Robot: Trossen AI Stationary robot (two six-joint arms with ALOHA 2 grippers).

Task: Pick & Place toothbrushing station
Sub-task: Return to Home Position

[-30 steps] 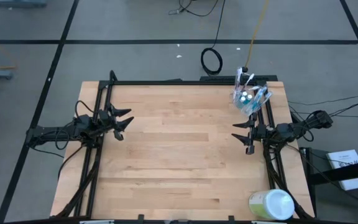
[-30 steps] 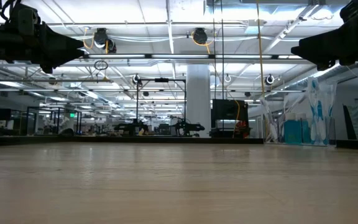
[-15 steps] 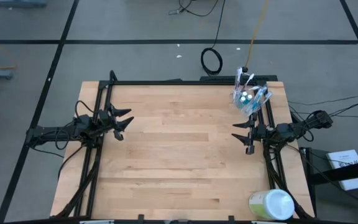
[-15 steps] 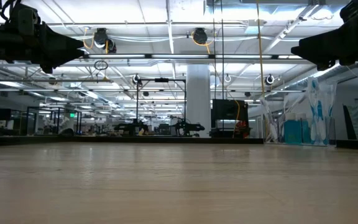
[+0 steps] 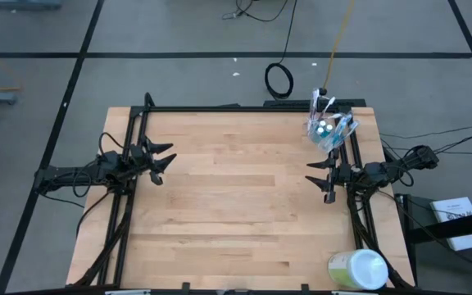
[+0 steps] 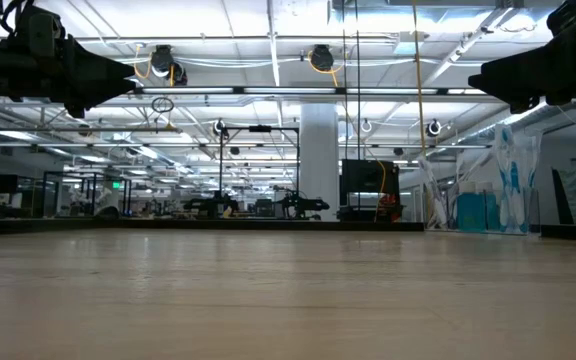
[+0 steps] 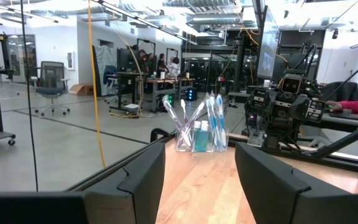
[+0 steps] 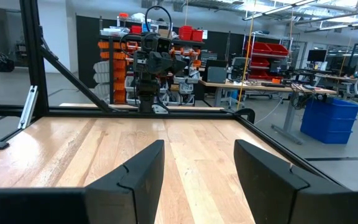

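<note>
— While both arms hang over the table [image 5: 236, 213], how do the jaws stand?

— Left gripper [image 5: 167, 157]: jaws released and partly open, with nothing between them. Its wrist view shows the two dark fingers [image 7: 135, 180] apart, with bare wood in the gap. Right gripper [image 5: 319, 181]: likewise released and empty.

— Orientation?

— Each gripper points inward toward the middle of the table, so the two face one another across its width. The left arm lies stretched out over the black frame at the left edge, forearm roughly level. The right arm mirrors it at the right edge. The low view shows both sets of fingertips raised clear of the wood.

— Location of the toothbrushing station?

— Right-hand corner, at the table end that shows at the top of the high view. The clear cup [image 5: 329, 135] stands upright near the right gripper, not touching it. Blue and white toothbrushes [image 7: 212, 118] stand in it, fanned out above the rim, with white-capped teal bottles low among them.

— Anything else on the surface?

— A large pale green-and-white container [image 5: 357, 269] at the right-hand corner of the opposite end, well apart from the cup.
</note>
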